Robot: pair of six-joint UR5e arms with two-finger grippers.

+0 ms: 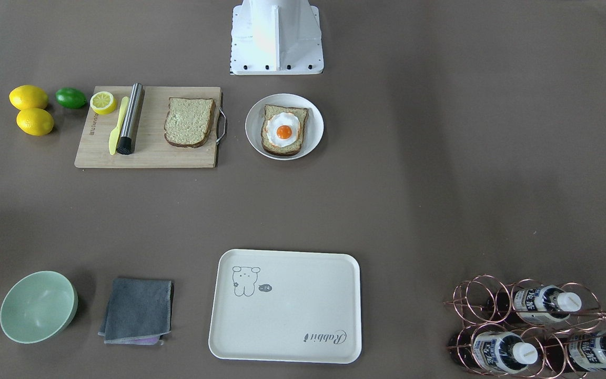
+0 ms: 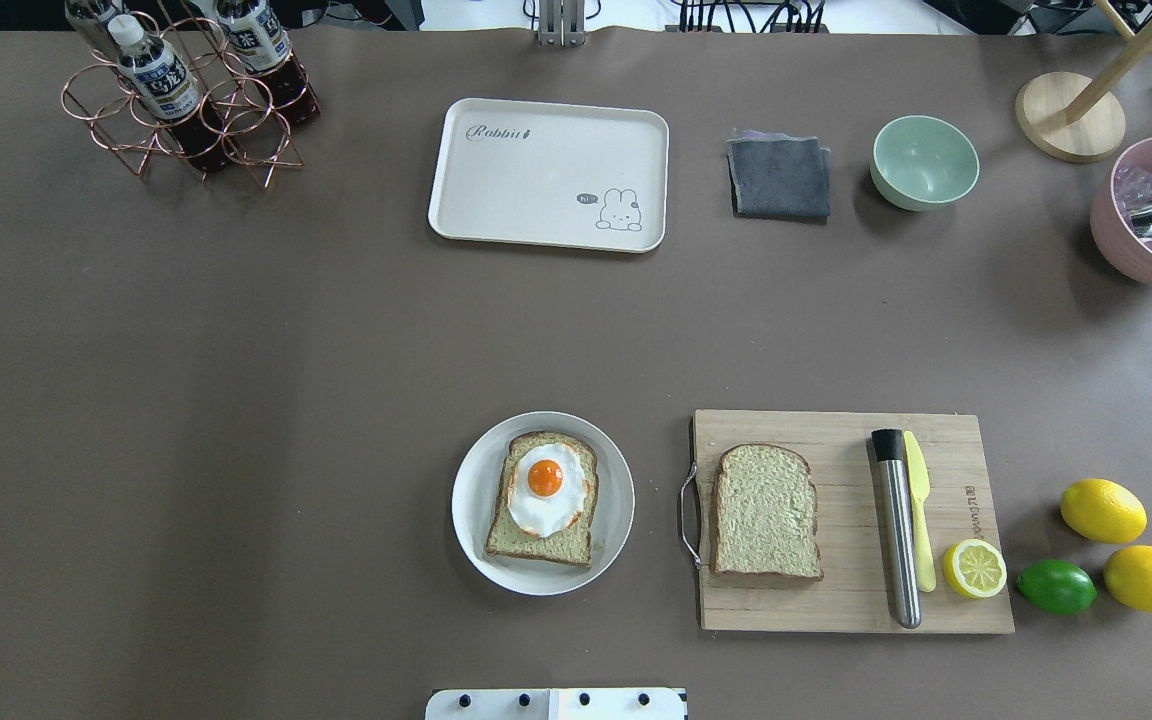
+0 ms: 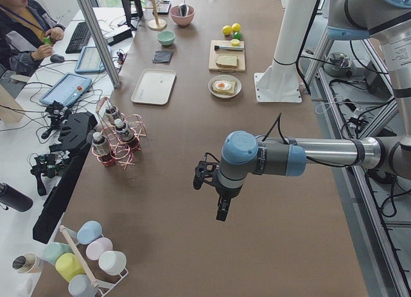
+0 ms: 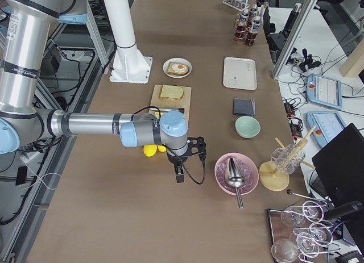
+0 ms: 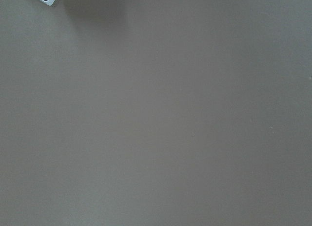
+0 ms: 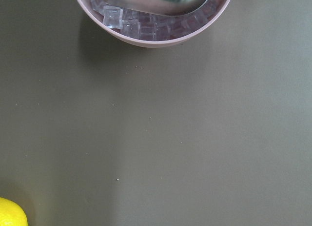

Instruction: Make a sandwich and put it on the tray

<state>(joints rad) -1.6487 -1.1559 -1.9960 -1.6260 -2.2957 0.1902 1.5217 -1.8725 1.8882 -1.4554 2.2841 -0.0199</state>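
Note:
One bread slice (image 2: 543, 545) lies on a round white plate (image 2: 618, 500) with the fried egg (image 2: 546, 488) on top of it. The second bread slice (image 2: 766, 512) lies bare on the wooden cutting board (image 2: 836, 600). The cream rabbit tray (image 2: 536, 180) sits empty at the far side of the table. My left gripper (image 3: 221, 210) hangs over bare table far to the left. My right gripper (image 4: 179, 175) hangs over bare table beyond the lemons, near the pink bowl. Both show only in side views, so I cannot tell whether they are open or shut.
A steel muddler (image 2: 898, 530), a yellow knife (image 2: 919, 520) and a half lemon (image 2: 974, 568) share the board. Two lemons (image 2: 1102, 510) and a lime (image 2: 1056, 586) lie beside it. A grey cloth (image 2: 780, 178), a green bowl (image 2: 924, 162), a bottle rack (image 2: 186, 95) and a pink ice bowl (image 2: 1136, 240) stand at the far side.

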